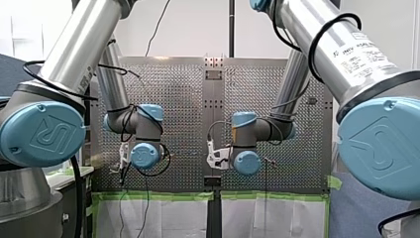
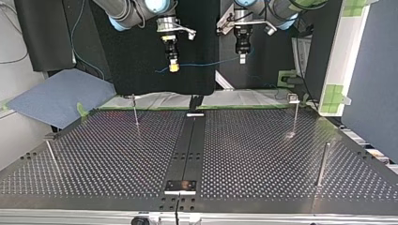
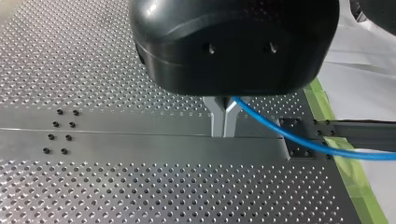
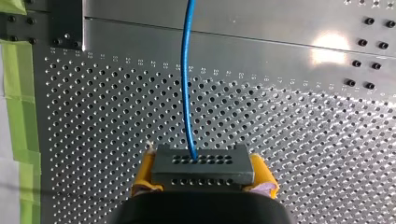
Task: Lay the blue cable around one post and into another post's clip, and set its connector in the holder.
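**Grip state.** My right gripper [image 4: 203, 173] has its yellow-padded jaws clamped on the dark connector [image 4: 203, 163], one pad against each end. The blue cable [image 4: 187, 84] leaves the connector's face and runs straight ahead of those jaws. My left gripper [image 3: 224, 126] has its metal jaws pinched tight on the cable further along. The remaining run trails off to one side of them.

**Position.** In the top view both grippers hang well above the worktop [image 2: 263, 154], with the cable strung between the two pairs of jaws in a slight sag. No post stands between or beside either pair of jaws; all of them are well below.

**Risks, as judged.**
- If the arms draw apart, the short span could go taut. The cable could then slip through the narrow metal jaws, or be strained where it enters the connector.
- If the arms descend unevenly, the cable could ride over a post's top instead of passing around it.
- The posts are thin, so a gripper body brushing one could bend it.

**Count.** There is one cable, one connector and two grippers. Four posts show in the top view [image 2: 135, 112], [image 2: 295, 117], [image 2: 323, 164], [image 2: 52, 155]. From here I cannot tell which of them carries the clip.
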You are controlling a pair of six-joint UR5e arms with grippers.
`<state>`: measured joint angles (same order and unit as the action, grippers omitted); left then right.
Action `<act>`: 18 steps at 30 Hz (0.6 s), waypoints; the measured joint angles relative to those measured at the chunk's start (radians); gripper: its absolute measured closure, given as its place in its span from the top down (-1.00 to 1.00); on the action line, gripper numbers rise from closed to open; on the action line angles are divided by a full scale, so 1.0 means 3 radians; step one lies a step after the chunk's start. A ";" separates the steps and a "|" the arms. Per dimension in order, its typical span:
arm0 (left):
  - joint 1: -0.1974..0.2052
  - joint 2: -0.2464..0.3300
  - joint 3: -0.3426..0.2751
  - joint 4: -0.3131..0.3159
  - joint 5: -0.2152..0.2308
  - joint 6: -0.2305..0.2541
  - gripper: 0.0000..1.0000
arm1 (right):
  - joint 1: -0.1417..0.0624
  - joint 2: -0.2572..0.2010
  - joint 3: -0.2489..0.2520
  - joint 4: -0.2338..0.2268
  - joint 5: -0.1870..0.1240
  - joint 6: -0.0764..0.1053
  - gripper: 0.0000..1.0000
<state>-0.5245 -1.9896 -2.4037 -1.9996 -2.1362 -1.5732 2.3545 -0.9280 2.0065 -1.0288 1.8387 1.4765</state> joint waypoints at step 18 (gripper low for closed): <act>0.0196 0.0431 0.0093 -0.0385 0.0066 -0.0319 -0.95 | 0.0184 -0.0546 -0.0008 0.0401 0.0275 0.0456 -1.00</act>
<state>-0.4658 -1.8604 -2.3759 -2.1152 -2.1164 -1.6689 2.4098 -1.0917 2.0042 -0.9084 1.9213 1.6134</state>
